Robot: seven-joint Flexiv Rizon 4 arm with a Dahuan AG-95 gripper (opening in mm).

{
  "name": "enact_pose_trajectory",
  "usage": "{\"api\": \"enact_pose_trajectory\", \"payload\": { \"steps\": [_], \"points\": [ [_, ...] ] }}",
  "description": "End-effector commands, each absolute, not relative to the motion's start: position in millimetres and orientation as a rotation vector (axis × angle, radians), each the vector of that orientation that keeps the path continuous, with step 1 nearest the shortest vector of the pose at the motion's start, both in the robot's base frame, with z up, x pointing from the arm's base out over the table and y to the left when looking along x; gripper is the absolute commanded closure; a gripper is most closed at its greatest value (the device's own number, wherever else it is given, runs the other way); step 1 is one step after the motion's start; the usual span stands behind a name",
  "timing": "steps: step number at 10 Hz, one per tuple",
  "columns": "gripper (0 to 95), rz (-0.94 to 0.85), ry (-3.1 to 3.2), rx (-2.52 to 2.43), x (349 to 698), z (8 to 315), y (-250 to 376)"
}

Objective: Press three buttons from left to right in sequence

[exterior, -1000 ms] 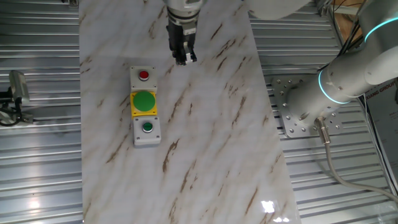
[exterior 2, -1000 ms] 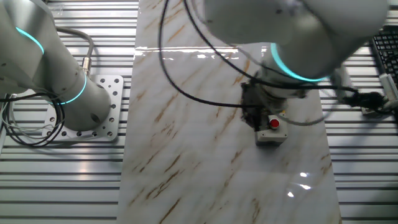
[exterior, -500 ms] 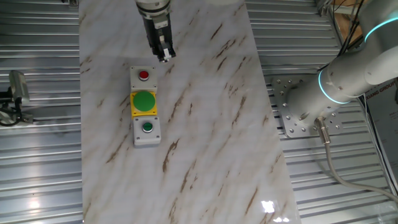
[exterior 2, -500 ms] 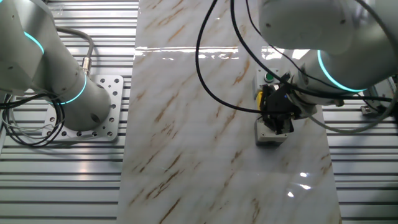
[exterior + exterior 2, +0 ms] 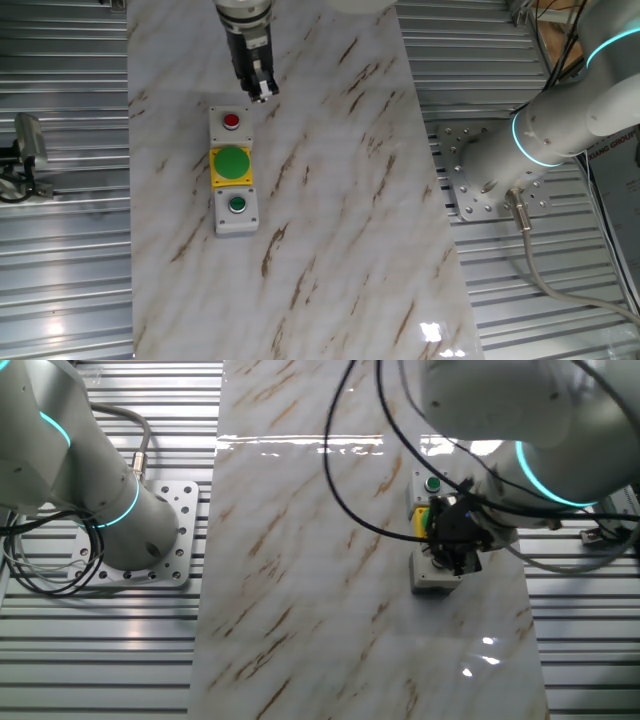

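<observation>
The three buttons sit in a tight row on the marble worktop, box touching box: the red button on its grey box at one end, the big green button on yellow in the middle, the small green button on grey at the other end. The gripper hangs just beyond the red end of the row, its tip a little off to the side of the red box and apparently above it, not touching. In the other fixed view the arm's wrist covers the red box top, so contact cannot be checked there. The fingers are together; they read as one dark tip. My judgement is that the first press is in hand, with none yet done. The next move calls for a short shift over the red cap, then a straight push down.
</observation>
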State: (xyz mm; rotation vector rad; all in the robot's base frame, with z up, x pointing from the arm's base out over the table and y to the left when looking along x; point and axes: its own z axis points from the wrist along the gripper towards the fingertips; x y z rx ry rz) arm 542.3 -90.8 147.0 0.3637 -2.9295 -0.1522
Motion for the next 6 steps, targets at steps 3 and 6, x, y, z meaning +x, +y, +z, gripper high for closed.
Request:
{"api": "enact_pose_trajectory", "payload": {
  "steps": [3,6],
  "points": [
    [95.0,-0.141,-2.93,0.396,551,152,-88],
    [95.0,-0.139,-2.939,0.408,558,156,-86]
  ]
}}
